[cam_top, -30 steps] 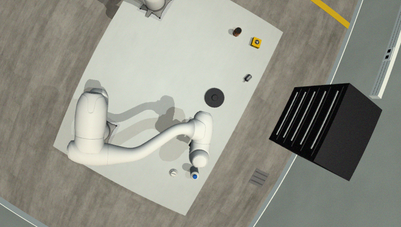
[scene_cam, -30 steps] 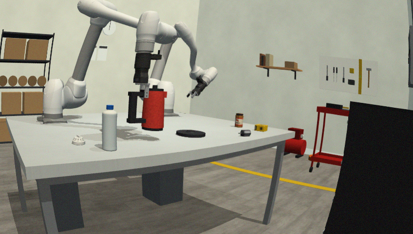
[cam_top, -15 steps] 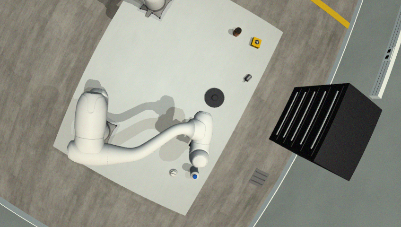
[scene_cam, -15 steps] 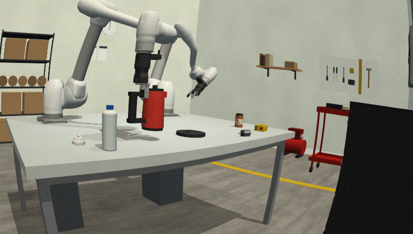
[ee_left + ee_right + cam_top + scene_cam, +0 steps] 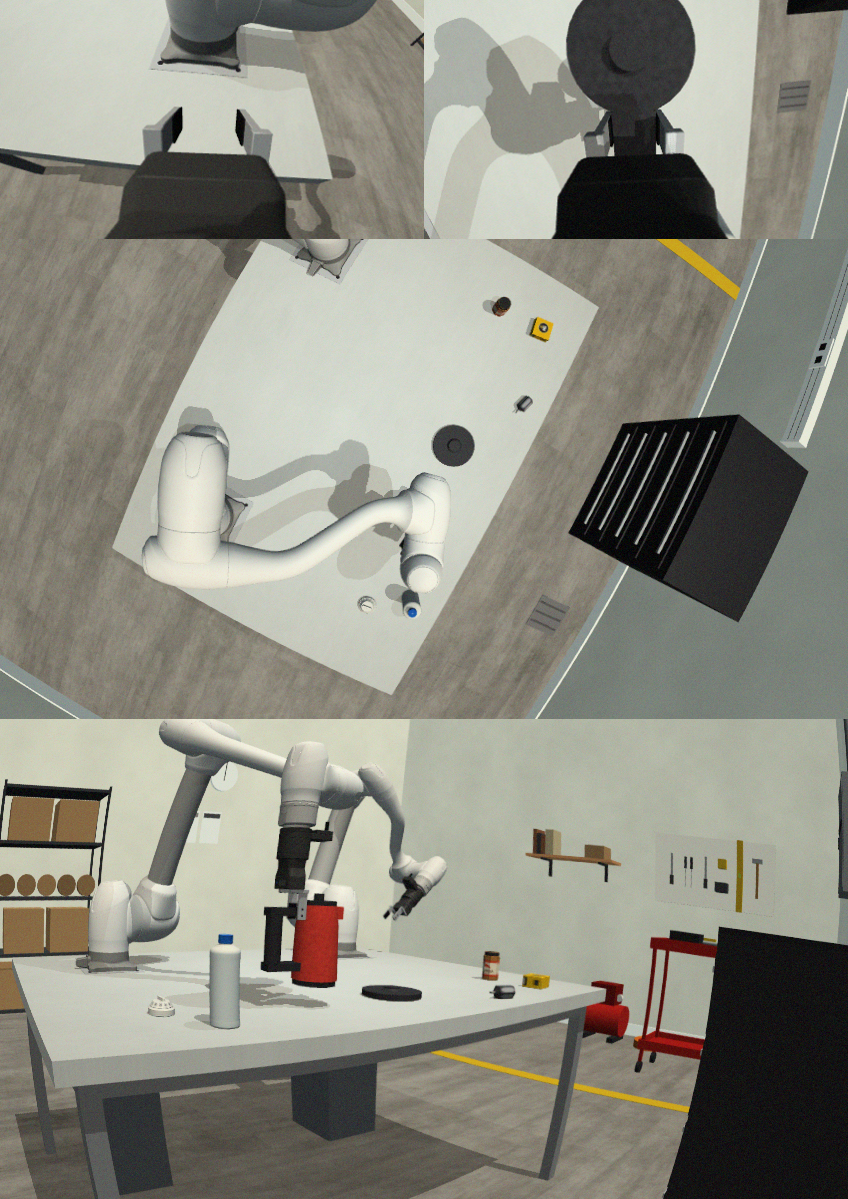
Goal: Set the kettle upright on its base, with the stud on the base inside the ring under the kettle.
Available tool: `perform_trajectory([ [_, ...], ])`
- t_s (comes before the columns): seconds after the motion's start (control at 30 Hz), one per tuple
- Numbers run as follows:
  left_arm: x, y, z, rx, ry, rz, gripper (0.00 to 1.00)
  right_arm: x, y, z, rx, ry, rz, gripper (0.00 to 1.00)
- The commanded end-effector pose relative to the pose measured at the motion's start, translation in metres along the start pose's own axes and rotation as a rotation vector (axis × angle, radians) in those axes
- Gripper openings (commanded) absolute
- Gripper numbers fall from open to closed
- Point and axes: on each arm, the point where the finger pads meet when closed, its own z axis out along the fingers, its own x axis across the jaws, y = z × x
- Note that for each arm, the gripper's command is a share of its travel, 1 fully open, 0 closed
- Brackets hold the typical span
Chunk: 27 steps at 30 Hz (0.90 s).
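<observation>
The red kettle (image 5: 315, 950) is upright, raised above the table. Its dark round lid (image 5: 663, 75) faces the right wrist camera. My right gripper (image 5: 300, 904) (image 5: 634, 120) is shut on its black handle (image 5: 273, 939) (image 5: 635, 144). The arm hides the kettle in the top view, and the ring underneath is hidden. The black round base (image 5: 442, 457) (image 5: 391, 994) lies flat on the table, with its stud (image 5: 454, 445) up. In the exterior view the kettle is left of the base, not over it. My left gripper (image 5: 209, 119) (image 5: 394, 914) is open and empty, high at the back.
A white bottle (image 5: 224, 986) (image 5: 411, 612) with a blue cap and a white domed detector (image 5: 366, 604) (image 5: 161, 1007) stand on the kettle's side. Beyond the base are a small grey object (image 5: 524, 403) (image 5: 504, 992), a yellow block (image 5: 536, 333) (image 5: 536, 981) and a brown jar (image 5: 501, 306) (image 5: 490, 966).
</observation>
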Motion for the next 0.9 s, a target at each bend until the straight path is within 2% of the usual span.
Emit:
perform_trajectory([
  [0.0,0.0,0.0,0.0,-0.001,0.0,0.0,1.0,0.0,-0.002,-0.001,0.001,0.001,0.0,0.0],
  [0.43,0.0,0.0,0.0,-0.001,0.0,0.0,1.0,-0.001,-0.013,-0.001,0.001,0.001,0.0,0.0],
  [0.87,0.0,0.0,0.0,-0.001,0.0,0.0,1.0,-0.004,-0.039,-0.001,0.001,0.001,0.0,0.0],
])
